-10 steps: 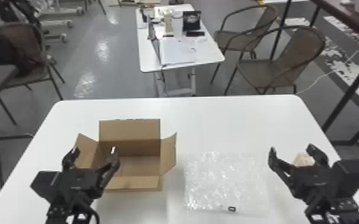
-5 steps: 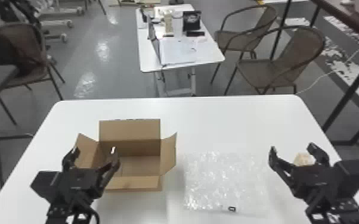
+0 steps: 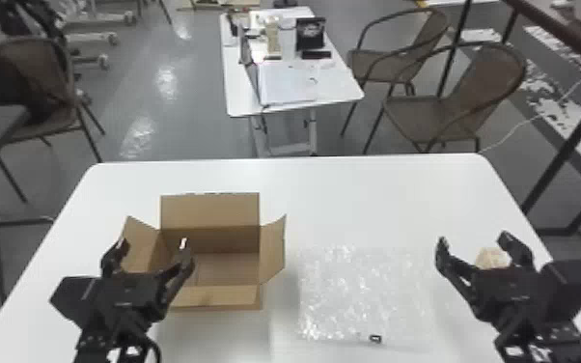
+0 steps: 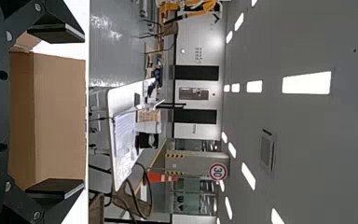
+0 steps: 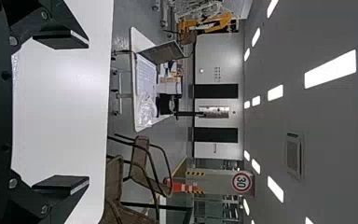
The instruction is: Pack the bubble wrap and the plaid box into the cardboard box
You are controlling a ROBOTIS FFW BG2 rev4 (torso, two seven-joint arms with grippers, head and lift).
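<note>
Two open tools over a packing layout. Your open brown cardboard box (image 3: 210, 210) stands on the left part of the white, round-cornered surface (image 3: 352, 193); your flat sheet of clear bubble wrap (image 3: 352, 289) lies just beside it, toward the right. Near the right edge sits a small pale tan box (image 3: 492, 258), partly hidden; you may take it for the plaid box, though no pattern can be made out.

Your left gripper (image 3: 153, 242) hangs by the carton's near left corner, jaws spread and empty. Your right gripper (image 3: 474, 237) hangs by the pale box, jaws likewise apart and empty.

Likely faults: the wrap is thin and flat, so your jaws may skim over it or pinch only one loose edge, letting it slip. Wider than the carton's mouth, it may snag on the flaps (image 3: 272, 248) or spring out unless you fold it. Your left jaws, so close to the left flap, could hook it and drag the light carton. A careless sideways move on the right could push the pale box toward the right edge. A small dark item (image 3: 375, 339) at the wrap's near edge could travel with it.

Count: one carton, four flaps; one sheet; one pale box; one dark item; two grippers.
</note>
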